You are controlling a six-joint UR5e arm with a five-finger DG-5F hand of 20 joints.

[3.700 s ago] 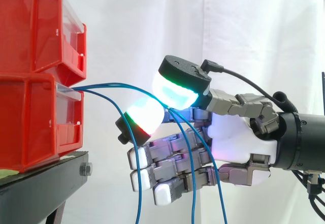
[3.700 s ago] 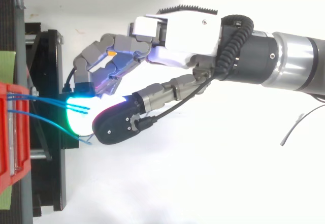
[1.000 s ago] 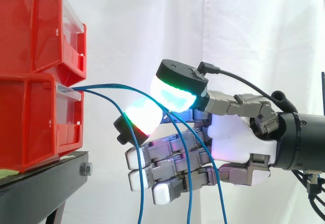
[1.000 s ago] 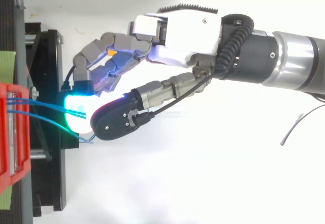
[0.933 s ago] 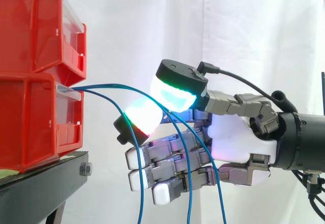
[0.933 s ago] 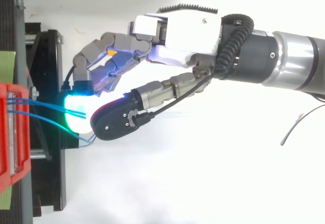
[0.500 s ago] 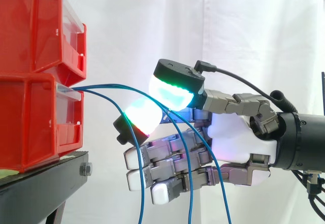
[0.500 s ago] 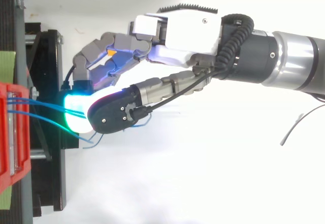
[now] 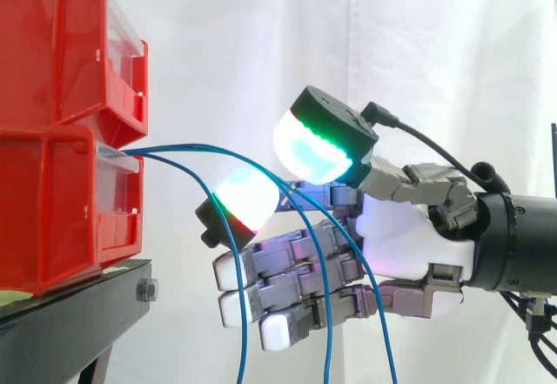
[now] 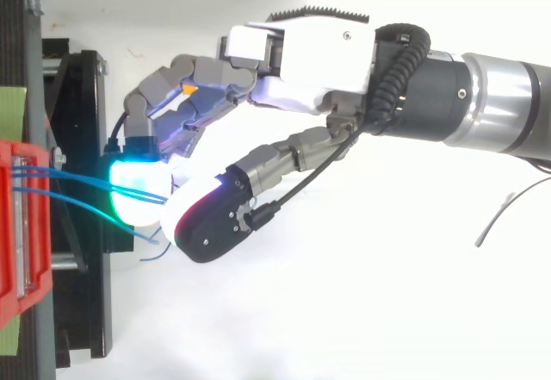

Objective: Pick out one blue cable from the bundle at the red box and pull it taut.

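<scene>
At the lower red box (image 9: pixel 61 201) front, the blue cables (image 9: pixel 187 147) exit, arc between the thumb pad (image 9: pixel 318 149) and the opposing pad (image 9: pixel 248 197), then hang slack past the fingers. Thin, light, floppy, probably slick. Pinch one strand firmly on the arc. Hand (image 9: pixel 409 236) is unclosed: pads apart, nothing gripped. The box sits on the black stand (image 9: pixel 78 314).

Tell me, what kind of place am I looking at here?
Probably a robotics lab test setup: a robot hand beside stacked red bins on a black stand, thin blue cables trailing from a bin, and a white curtain behind.
</scene>
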